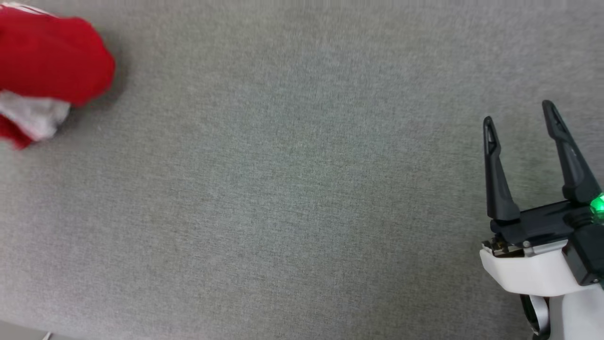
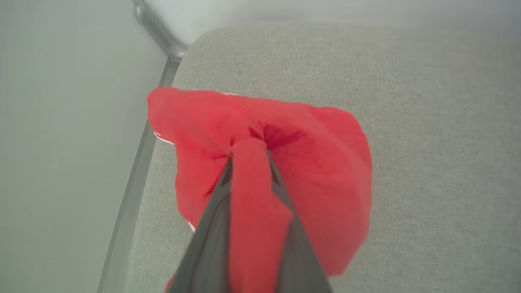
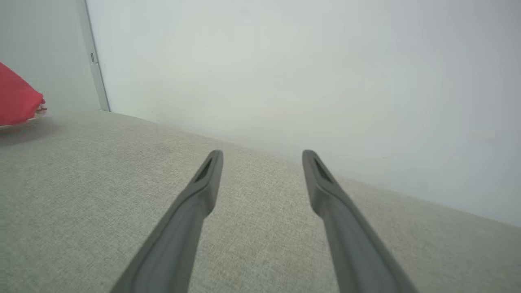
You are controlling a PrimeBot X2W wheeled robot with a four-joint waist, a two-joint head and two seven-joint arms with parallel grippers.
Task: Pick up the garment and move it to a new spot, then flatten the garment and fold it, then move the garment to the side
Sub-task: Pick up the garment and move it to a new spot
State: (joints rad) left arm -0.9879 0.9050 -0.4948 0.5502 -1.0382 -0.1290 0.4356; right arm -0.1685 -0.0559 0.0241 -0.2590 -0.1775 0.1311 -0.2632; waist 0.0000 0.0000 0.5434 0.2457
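- The grey cloth table (image 1: 283, 189) ran across my whole head view, with a pale wall (image 3: 285, 61) rising behind its far edge in the right wrist view.
- The shirt (image 1: 52, 61) sat bunched at the table's far left corner, at the top left of the head view. It was mostly plain red, with a crumpled white patch on its near side.
- In the left wrist view the shirt (image 2: 325, 162) spread as a red mound around and beyond the fingers, close to the metal strip (image 2: 134, 175) along the table edge.
- From the right wrist view the shirt (image 3: 16, 101) was a red lump at the far left, with a shadow under it. I could not tell whether it was resting on the table or raised just off it.
- The right gripper (image 1: 519, 115) hung over the table at the lower right, well apart from the shirt. Its fingers (image 3: 195, 203) were spread wide with nothing between them but bare table.
- The left gripper (image 2: 250, 158) was pinched nearly together on a fold of the shirt. The red fold ran up between the two fingers (image 2: 211, 228) and bulged over their tips, with the rest of the cloth gathered around them.
- A small green light (image 1: 598, 204) glowed on the right gripper's body.
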